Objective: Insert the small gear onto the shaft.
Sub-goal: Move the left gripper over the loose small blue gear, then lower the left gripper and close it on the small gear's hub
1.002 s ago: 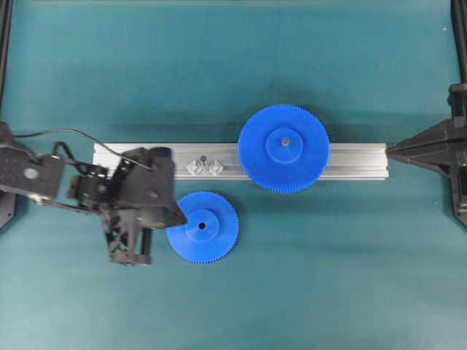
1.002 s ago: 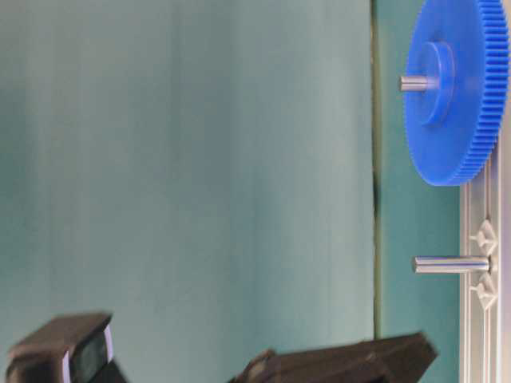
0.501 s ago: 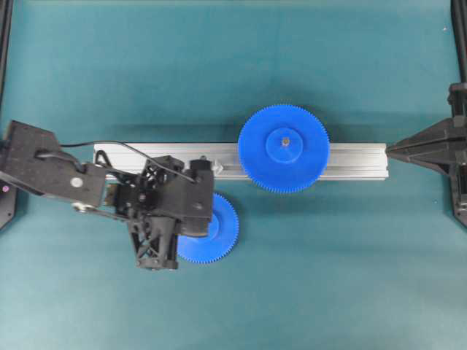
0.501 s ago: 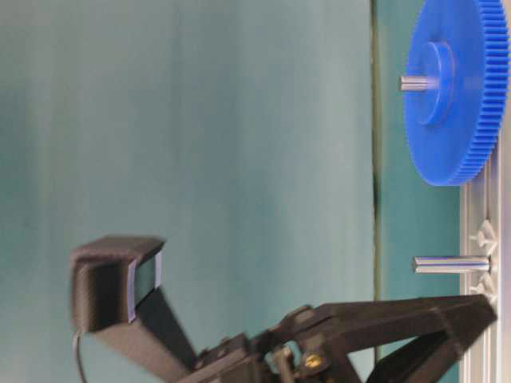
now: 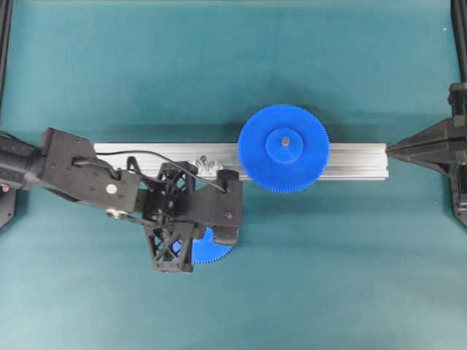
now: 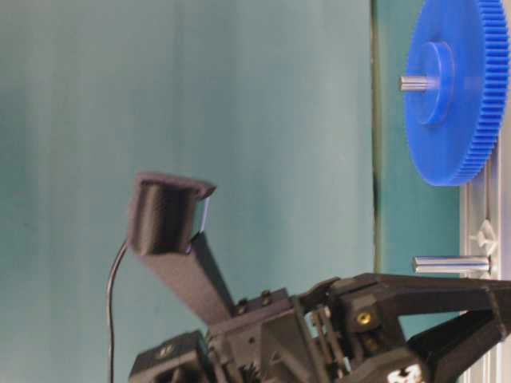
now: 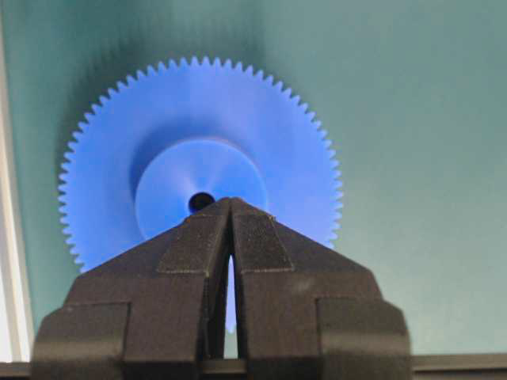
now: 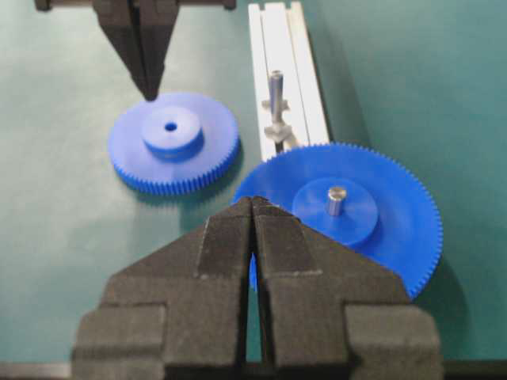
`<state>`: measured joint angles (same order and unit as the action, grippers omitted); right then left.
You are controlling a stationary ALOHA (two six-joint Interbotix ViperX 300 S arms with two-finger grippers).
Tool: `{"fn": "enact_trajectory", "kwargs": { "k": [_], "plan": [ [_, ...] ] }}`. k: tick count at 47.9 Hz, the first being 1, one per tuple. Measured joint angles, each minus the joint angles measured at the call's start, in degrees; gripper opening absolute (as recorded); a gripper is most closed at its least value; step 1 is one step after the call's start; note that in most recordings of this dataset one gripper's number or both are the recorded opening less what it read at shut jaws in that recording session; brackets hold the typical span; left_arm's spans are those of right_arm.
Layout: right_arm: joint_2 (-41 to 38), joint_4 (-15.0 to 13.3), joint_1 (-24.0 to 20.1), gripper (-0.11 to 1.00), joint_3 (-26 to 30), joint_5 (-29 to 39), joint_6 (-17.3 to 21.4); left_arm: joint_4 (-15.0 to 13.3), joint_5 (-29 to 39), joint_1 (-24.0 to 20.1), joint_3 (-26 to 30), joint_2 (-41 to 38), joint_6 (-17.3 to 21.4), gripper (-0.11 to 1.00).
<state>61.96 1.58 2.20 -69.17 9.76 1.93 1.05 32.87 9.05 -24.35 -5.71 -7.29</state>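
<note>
**Small gear flat beside the rail, left hand poised over its hub**

Small gear (image 8: 173,142) lies flat on the teal surface (image 5: 219,65), just beside the aluminium rail (image 5: 146,149) on the side nearer the overhead camera. From overhead most of it is hidden under the left arm, with only a blue sliver showing. The left hand (image 7: 230,207) hangs above it with its fingers pressed together and nothing between them; the tips sit over the rim of the raised hub, close to the dark centre hole. Whether they touch the gear is hard to say from these views.

On the rail, the shaft (image 8: 275,89) stands upright on its silvery base, bare. Farther along the rail sits the large gear (image 5: 283,148), a grey pin at its hub. The right hand (image 8: 252,207) is clenched and empty, off the rail's far end.
</note>
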Motion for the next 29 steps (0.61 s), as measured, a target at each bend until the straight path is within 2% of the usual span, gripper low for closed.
{"fn": "enact_trajectory", "kwargs": {
  "k": [13, 29],
  "plan": [
    [0.1, 0.0, 0.0, 0.04, -0.1, 0.0, 0.0, 0.2, 5.5, 0.0, 3.3, -2.4, 2.2, -0.01],
    [0.1, -0.1, 0.1, 0.04, -0.1, 0.0, 0.0, 0.2, 6.9, 0.0, 4.2, -2.8, 2.8, -0.01]
  ]
}}
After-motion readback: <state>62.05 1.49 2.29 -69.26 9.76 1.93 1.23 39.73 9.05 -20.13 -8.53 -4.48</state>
